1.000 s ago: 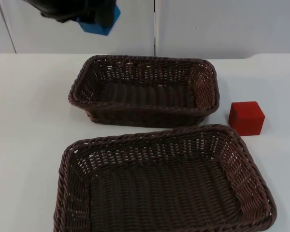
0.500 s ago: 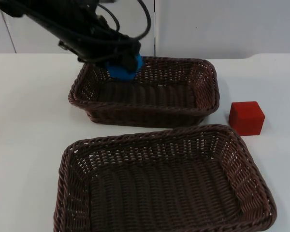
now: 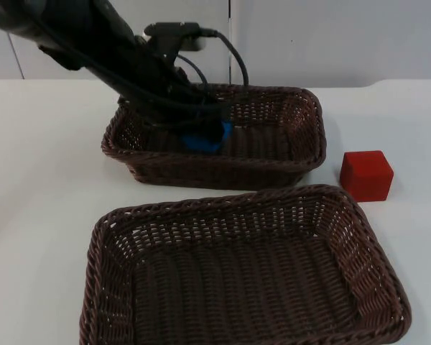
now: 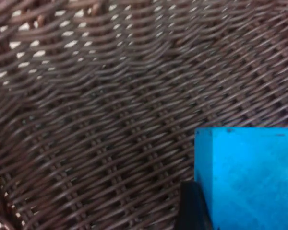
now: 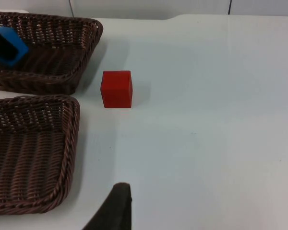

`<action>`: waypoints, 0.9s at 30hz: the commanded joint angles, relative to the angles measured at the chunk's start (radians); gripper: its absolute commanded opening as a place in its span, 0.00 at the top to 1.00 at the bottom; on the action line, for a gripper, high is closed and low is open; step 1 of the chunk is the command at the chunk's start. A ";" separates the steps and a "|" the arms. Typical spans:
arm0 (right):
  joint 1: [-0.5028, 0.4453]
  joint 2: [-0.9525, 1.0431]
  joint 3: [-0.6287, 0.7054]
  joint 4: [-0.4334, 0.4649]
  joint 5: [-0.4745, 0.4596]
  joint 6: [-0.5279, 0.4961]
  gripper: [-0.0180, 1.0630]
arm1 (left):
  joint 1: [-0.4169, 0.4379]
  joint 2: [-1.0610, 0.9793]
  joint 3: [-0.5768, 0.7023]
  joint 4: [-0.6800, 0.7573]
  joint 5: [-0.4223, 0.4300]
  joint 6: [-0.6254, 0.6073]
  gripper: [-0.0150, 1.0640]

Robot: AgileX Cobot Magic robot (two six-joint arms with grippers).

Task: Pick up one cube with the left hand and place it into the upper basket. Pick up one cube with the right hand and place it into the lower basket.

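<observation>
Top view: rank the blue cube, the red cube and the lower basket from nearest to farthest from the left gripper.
1. Blue cube: held in the left gripper, inside the upper basket.
2. Lower basket: in front of the upper basket, nearer the camera.
3. Red cube: on the table, right of both baskets.

A white desk [image 3: 43,180] fills most of the scene, its smooth top evenly lit with soft shadows. Behind its far edge stands a pale grey partition wall [image 3: 330,39], split by dark vertical seams [image 3: 230,39]. At the far right the desk edge curves up slightly against the wall.
</observation>
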 commanded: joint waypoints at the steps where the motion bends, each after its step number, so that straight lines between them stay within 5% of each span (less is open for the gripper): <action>1: -0.006 -0.003 0.002 -0.002 0.001 0.000 0.01 | -0.006 0.006 -0.010 -0.018 -0.019 0.000 0.99; 14: -0.006 -0.003 0.002 -0.002 0.001 0.000 0.01 | -0.006 0.015 -0.010 -0.012 -0.029 0.000 0.98; 19: -0.006 -0.003 0.002 -0.002 0.001 0.000 0.01 | -0.006 0.015 -0.010 -0.012 -0.029 0.000 0.80; 27: -0.006 -0.003 0.002 -0.002 0.001 0.000 0.01 | -0.006 0.015 -0.010 -0.012 -0.025 0.000 0.34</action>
